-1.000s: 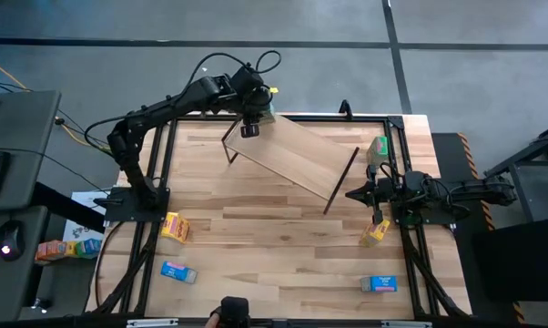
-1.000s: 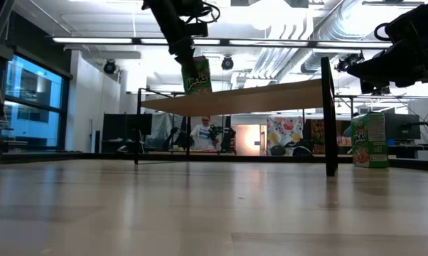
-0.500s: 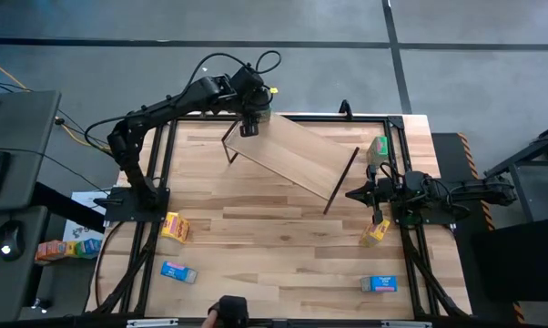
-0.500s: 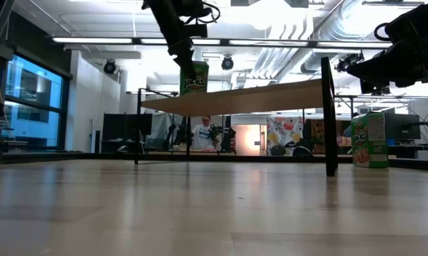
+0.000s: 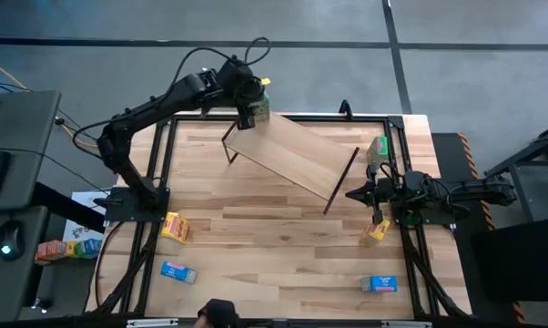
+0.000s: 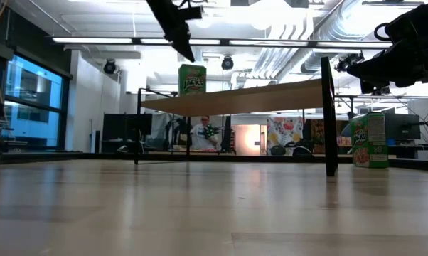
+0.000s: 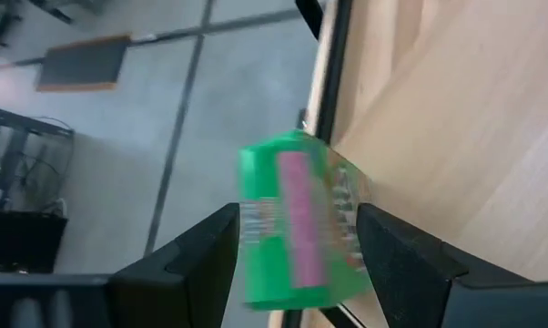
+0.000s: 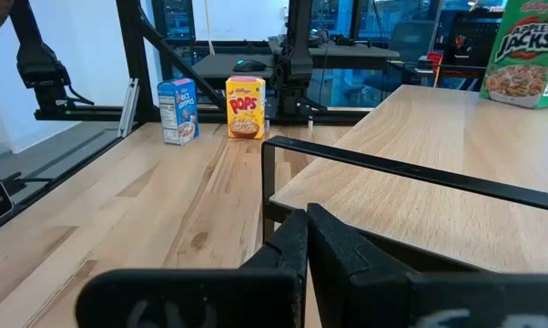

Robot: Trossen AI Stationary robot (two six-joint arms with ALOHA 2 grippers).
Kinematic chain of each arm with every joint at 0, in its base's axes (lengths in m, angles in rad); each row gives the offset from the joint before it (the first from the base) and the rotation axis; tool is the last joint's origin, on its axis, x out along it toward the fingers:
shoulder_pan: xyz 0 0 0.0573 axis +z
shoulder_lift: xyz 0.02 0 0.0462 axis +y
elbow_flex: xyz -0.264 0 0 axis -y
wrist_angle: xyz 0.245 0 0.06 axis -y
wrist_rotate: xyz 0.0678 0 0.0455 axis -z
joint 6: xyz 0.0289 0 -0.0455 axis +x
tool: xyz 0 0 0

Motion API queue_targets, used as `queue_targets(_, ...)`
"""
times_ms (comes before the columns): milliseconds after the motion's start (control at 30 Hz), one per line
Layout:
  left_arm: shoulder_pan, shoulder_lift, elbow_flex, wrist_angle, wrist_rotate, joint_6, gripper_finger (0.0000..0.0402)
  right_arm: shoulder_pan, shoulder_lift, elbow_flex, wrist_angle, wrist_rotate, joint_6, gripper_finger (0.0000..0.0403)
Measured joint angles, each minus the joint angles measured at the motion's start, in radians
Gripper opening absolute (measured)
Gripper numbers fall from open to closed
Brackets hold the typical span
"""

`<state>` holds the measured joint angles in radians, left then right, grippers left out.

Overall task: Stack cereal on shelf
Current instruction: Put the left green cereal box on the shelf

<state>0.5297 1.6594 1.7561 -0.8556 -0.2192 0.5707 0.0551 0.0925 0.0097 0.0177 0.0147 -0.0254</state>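
Spanning most of the scene is the wooden table point(image 5: 283, 246) with a black frame; on it the shelf point(image 5: 290, 157), a long light-wood board on thin black legs, sits diagonally toward the far side. Left arm reaches over the shelf's far-left end, and left gripper point(image 5: 247, 111) hangs above the board there; in the low view it is clear of the box top, fingers point(image 7: 197, 264) spread wide with nothing pinched. Green cereal box point(image 6: 193, 79) stands upright on the shelf end right under it, framed between the two fingers in the left wrist view but not touched. Right arm comes in from the table's right edge; right gripper point(image 5: 357, 194) sits low just beside the shelf's near-right leg, fingers pressed together, empty.

Other cereal boxes, all on the table:
- second green box point(image 5: 378, 148) upright near the right edge, beyond the right gripper, off the shelf
- yellow box point(image 5: 376, 231) just beside the right arm, on its near side
- blue box point(image 5: 378, 284) near the front-right corner
- yellow box point(image 5: 175, 227) on the left side
- blue box point(image 5: 177, 271) on the near side of that yellow box

Person seated in the room behind, seen under the shelf in the low view.
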Motion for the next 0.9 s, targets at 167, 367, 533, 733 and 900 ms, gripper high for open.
queue_targets(167,0.000,-0.071,0.000,0.025,0.026,-0.120,0.0214,0.000,0.000,0.000,0.000,0.000,0.000,0.0000)
queue_targets(367,-0.004,-0.167,-0.080,0.053,0.195,-0.371,0.0170,0.000,0.000,0.000,0.000,0.000,0.001,0.0000)
queue_targets(533,-0.040,-0.293,-0.362,0.248,0.209,-0.459,0.0038,0.000,0.000,0.000,0.000,0.000,0.001,0.0000)
queue_targets(733,-0.031,-0.374,-0.653,0.543,0.143,-0.586,0.0005,0.000,0.000,0.000,0.000,0.000,0.000,0.0000)
queue_targets(900,0.008,-0.330,-0.675,0.617,0.129,-0.635,0.0001,0.000,0.000,0.000,0.000,0.000,0.000,0.0000)
